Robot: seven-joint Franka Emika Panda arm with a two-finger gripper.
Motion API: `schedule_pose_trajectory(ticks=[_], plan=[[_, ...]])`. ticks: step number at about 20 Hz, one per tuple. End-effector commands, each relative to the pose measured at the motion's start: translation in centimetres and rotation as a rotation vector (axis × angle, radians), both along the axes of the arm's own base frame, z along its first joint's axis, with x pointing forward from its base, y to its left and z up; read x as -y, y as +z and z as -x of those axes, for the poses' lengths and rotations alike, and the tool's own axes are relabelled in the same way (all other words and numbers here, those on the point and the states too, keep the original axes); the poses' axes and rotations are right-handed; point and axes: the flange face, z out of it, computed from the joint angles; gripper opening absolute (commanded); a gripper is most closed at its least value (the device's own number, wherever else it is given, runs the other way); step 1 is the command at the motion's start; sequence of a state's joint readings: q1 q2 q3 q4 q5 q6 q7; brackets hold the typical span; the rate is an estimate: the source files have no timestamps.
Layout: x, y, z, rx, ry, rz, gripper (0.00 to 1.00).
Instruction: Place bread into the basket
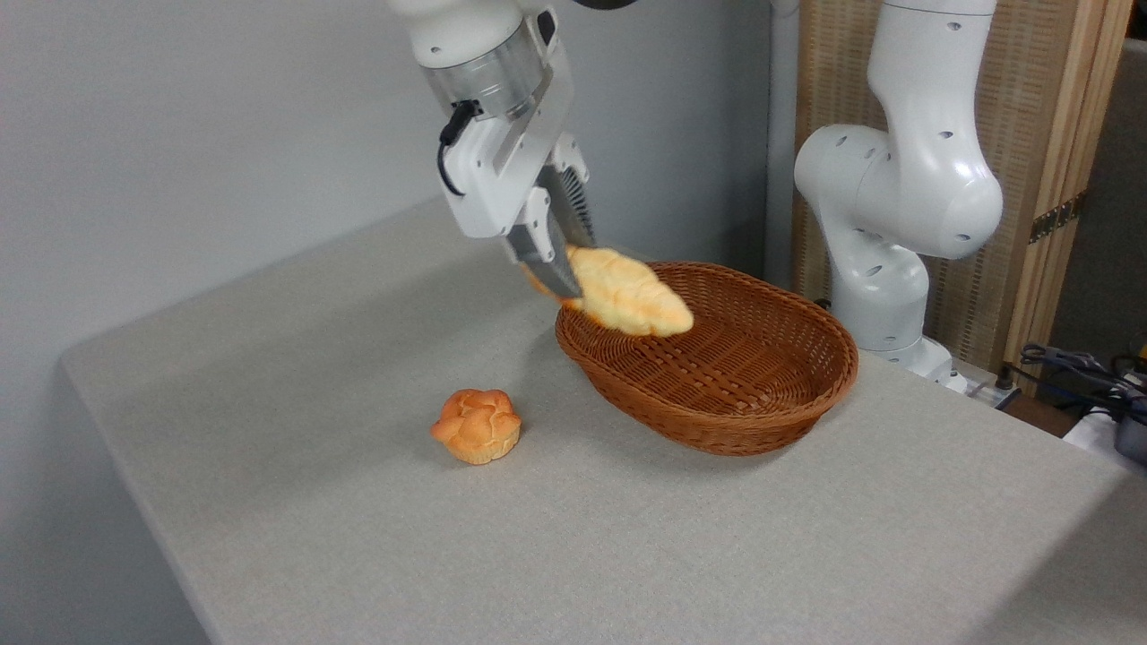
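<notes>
Clearly the release step is in hand: the bread [627, 291] is held at one end between the opening jaws of the gripper [563, 269], jutting beyond them over the near rim of the basket [717, 421]. Next, full release is called for.

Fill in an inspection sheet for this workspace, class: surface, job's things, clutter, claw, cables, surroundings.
Surface: grey table, bare apart from the items below.
Job's things: braided bread held in the air over the left rim of the wicker basket; basket empty.
Clutter: small round bun on the table, left of the basket.
Claw: claw opening on the bread's left end.
Cables: bundle at the right edge.
Surroundings: grey wall, woven screen.
</notes>
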State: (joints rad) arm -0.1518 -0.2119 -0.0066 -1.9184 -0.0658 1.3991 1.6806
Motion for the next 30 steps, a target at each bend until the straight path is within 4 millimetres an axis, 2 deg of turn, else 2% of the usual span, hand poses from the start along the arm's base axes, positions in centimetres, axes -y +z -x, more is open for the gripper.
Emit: schedule_pose_trajectory(ticks=[1, 4, 7, 9, 19, 22, 24, 27, 30], plan=[[1.5, -0.1, 1.6, -0.088, 0.081, -0.016, 0.9], [3.2, -0.2, 2.2, -0.114, 0.212, -0.054, 0.99], [5.4, -0.5, 2.7, -0.12, 0.327, -0.124, 1.0], [6.1, -1.1, 3.1, -0.132, 0.353, -0.154, 1.0], [6.1, -2.0, 3.3, -0.169, 0.345, -0.176, 1.0], [5.7, -1.6, 2.2, -0.105, 0.373, -0.154, 1.0], [4.9, -0.8, 0.6, -0.017, 0.412, -0.112, 1.0], [2.1, 0.2, -1.5, 0.078, 0.49, -0.057, 1.0], [0.4, 0.7, -2.8, 0.146, 0.536, -0.024, 1.0]])
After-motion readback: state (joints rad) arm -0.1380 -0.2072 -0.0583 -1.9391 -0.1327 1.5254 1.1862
